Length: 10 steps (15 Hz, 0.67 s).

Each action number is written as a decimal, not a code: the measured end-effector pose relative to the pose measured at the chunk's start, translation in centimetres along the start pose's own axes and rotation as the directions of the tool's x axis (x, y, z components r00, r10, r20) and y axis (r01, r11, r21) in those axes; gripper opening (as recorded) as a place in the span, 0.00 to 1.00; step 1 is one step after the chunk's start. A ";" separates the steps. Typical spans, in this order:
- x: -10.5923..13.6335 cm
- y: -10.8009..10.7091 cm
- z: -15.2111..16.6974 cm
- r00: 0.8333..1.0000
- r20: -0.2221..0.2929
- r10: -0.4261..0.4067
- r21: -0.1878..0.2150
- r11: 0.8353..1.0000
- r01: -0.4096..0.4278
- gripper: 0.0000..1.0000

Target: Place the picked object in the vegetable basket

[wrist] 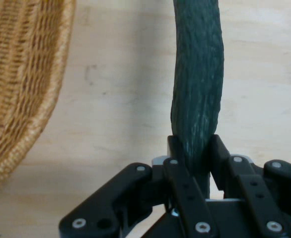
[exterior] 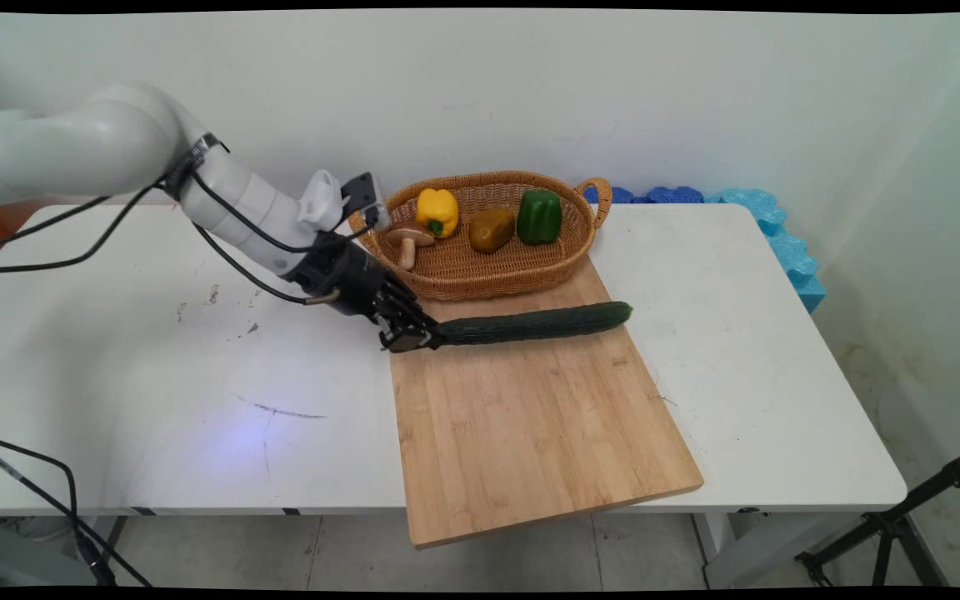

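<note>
One cucumber (exterior: 534, 323) is in my grasp: my end effector (exterior: 407, 337) is clenched on its left end, and in the hand view my two fingers (wrist: 177, 153) press against it from either side. The cucumber is long, dark green and finely ridged, with a slight bend along its length. It stretches across the far part of the wooden cutting board (exterior: 530, 425), running from the board's left edge to just past its right edge; its far end shows a paler green tip. I cannot tell whether it rests on the board or sits just above it.

One cutting board lies on the white desk (exterior: 155, 375), its near edge overhanging the desk's near edge. One oval wicker basket (exterior: 492, 271) with a handle stands at the board's far edge, just beyond the cucumber. In the basket I count four things: one mushroom (exterior: 409, 242), one yellow bell pepper (exterior: 437, 211), one brownish-olive fruit or vegetable and one green bell pepper (exterior: 539, 216). Blue foam pieces (exterior: 772, 225) sit by the desk's far right corner.
</note>
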 end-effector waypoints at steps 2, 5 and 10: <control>0.6 0.5 -1.1 1.000 -0.018 0.019 -0.018 1.000 -0.019 0.00; 1.7 1.0 -2.6 0.998 -0.044 0.047 -0.036 0.998 -0.048 0.00; 4.0 0.1 -5.9 0.991 -0.075 0.107 -0.043 0.993 -0.111 0.00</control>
